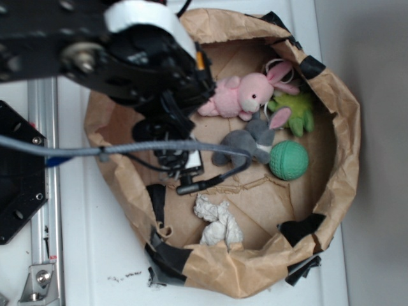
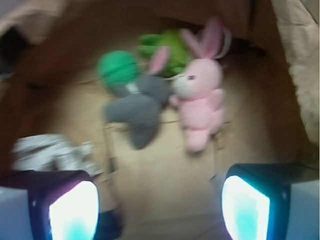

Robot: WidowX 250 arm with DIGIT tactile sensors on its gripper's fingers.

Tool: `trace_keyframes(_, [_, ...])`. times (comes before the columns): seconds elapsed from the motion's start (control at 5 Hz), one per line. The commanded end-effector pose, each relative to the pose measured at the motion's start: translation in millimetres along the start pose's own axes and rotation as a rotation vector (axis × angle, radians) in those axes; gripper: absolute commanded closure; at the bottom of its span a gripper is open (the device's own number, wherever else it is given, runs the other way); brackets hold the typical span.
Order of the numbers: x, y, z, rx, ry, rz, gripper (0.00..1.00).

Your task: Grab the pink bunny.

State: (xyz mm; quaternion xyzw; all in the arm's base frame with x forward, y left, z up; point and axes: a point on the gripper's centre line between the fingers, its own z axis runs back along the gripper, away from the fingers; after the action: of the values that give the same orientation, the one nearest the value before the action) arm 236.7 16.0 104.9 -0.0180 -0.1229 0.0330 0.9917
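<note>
Fuzzy plush pink bunny; crinkled matt paper bag.

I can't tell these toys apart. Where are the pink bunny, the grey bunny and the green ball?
pink bunny (image 1: 237, 95), exterior view, on its body
grey bunny (image 1: 250, 143), exterior view, on its body
green ball (image 2: 118, 69), wrist view, on its middle

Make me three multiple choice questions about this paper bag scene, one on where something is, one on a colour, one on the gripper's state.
1. What lies directly beside the pink bunny?
A. grey bunny
B. white crumpled cloth
C. a spoon

2. What colour is the ball?
A. red
B. green
C. yellow

3. The gripper is:
A. shut on the pink bunny
B. shut on the ball
C. open, holding nothing

Answers: A, the two plush toys touch at the head; B, the ball is plainly green; C, the fingers stand wide apart above bare paper.
</note>
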Motion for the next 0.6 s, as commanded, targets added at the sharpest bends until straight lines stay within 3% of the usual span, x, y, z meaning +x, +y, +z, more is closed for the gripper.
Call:
trace_keyframes(0.0, [16.2,36.0,-37.4,0.118,-0.071,-0.174,0.00])
trace_keyframes(0.2, [26.1,40.3,-46.9,0.057,-0.066,-0.186,0.00])
trace_keyframes(0.4, [16.8,42.3,-48.8,-0.041,-0.070,-0.157,0.00])
